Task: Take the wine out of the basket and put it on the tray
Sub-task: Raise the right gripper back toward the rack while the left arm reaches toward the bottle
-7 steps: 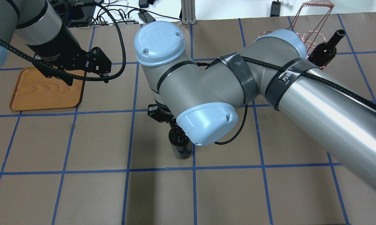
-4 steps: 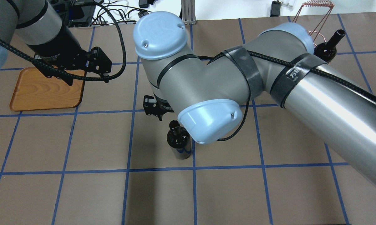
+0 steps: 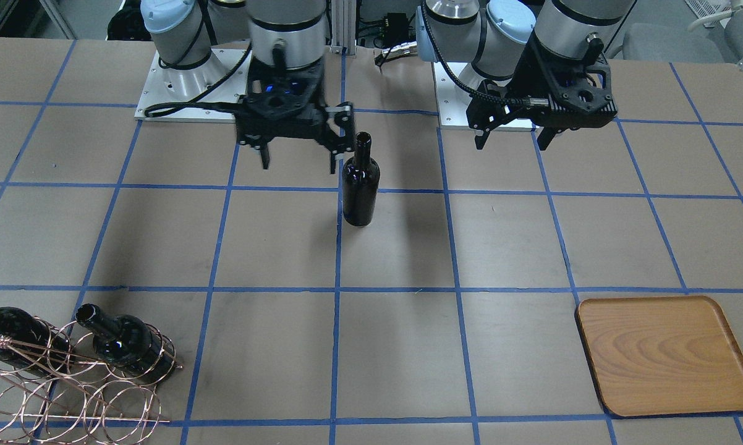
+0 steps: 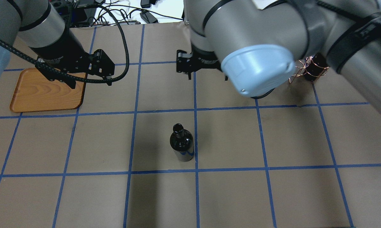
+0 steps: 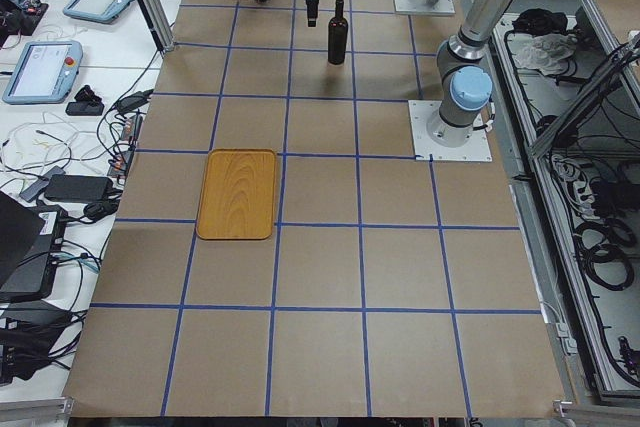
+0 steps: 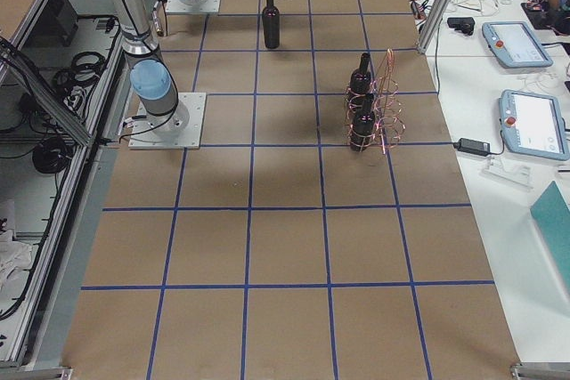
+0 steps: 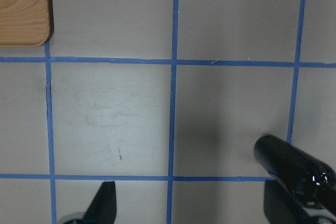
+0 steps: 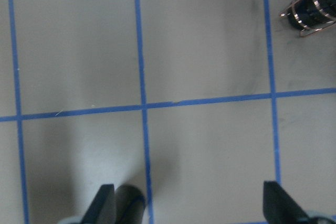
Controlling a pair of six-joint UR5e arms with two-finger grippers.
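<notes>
One wine bottle (image 3: 359,182) stands upright on the table's middle, held by nothing; it also shows in the overhead view (image 4: 181,144) and the left wrist view (image 7: 296,174). My right gripper (image 3: 297,165) is open and empty, raised beside the bottle's neck on the far side; the overhead view (image 4: 207,76) puts it a full square away. My left gripper (image 3: 510,145) is open and empty, hanging over the tray's corner in the overhead view (image 4: 90,84). The wooden tray (image 3: 665,352) lies bare. The copper wire basket (image 3: 68,383) holds two more bottles (image 3: 127,346).
The brown table cover carries a blue tape grid. My right arm's elbow (image 4: 257,68) hides most of the basket (image 4: 304,69) from above. Cables and devices lie beyond the table's far edge (image 4: 127,15).
My right gripper has let go of the bottle's neck and drawn up and away toward the far side. The bottle stays standing. My left arm has hardly moved.
</notes>
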